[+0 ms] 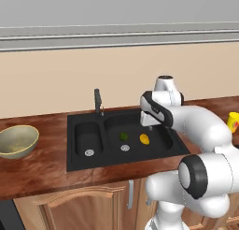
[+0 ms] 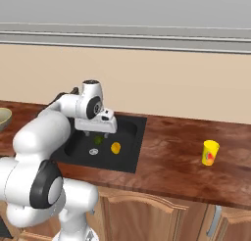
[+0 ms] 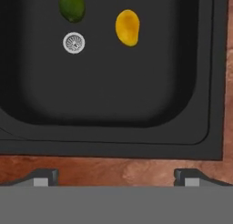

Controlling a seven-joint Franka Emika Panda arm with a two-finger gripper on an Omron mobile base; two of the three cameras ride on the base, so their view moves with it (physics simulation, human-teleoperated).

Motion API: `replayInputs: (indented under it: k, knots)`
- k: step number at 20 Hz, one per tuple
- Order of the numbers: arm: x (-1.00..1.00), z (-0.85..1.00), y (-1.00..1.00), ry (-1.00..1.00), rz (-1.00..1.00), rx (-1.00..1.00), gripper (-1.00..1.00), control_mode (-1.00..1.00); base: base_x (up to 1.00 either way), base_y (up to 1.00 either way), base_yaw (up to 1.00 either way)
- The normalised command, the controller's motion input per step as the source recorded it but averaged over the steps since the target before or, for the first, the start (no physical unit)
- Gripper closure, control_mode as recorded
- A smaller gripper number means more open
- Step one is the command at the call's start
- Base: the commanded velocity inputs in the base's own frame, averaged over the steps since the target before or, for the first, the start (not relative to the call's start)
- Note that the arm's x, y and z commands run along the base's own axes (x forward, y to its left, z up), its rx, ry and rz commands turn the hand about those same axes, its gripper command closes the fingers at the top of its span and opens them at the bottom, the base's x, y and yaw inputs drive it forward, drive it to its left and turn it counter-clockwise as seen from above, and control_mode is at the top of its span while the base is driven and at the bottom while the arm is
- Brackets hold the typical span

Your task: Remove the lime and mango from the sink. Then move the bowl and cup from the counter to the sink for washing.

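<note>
Hovered over the large basin of the black sink (image 1: 79, 164) with the gripper (image 1: 150, 127) spread as wide as it went and holding nothing, both dark fingertips (image 3: 43, 176) well apart above the counter (image 3: 113, 170) strip at the sink's front edge. Saw the lime (image 3: 72, 6) lying on the floor of the large basin, just beside the round silver drain (image 3: 73, 43). Found the mango (image 3: 127, 27) on the same basin floor, near the lime and apart from it, touched by nothing. Noted the smaller basin with its own drain (image 1: 89, 152) to the left in the left base view, and the dark faucet (image 1: 98, 102) standing behind the divider between the two basins. Spotted the olive-tan bowl (image 1: 17, 141) upright on the counter to the left of the sink, well apart from it. Picked out the yellow cup (image 2: 210, 153) with its red mark standing upright on the counter to the right of the sink, well clear of the rim.
</note>
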Motion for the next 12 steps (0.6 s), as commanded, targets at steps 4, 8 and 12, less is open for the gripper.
replayInputs:
  k: [4, 8, 12]
  knots:
    - [0.04, -0.16, -0.06, -0.14, 0.0, 0.05, -1.0, -1.0, 0.0, 0.0, 0.0]
    - [0.07, -0.15, -0.02, -0.17, 0.0, 0.03, -1.0, -1.0, 0.0, 0.0, 0.0]
    - [0.18, -0.1, 0.0, -0.01, 0.0, 0.0, -1.0, -1.0, 0.0, 0.0, 0.0]
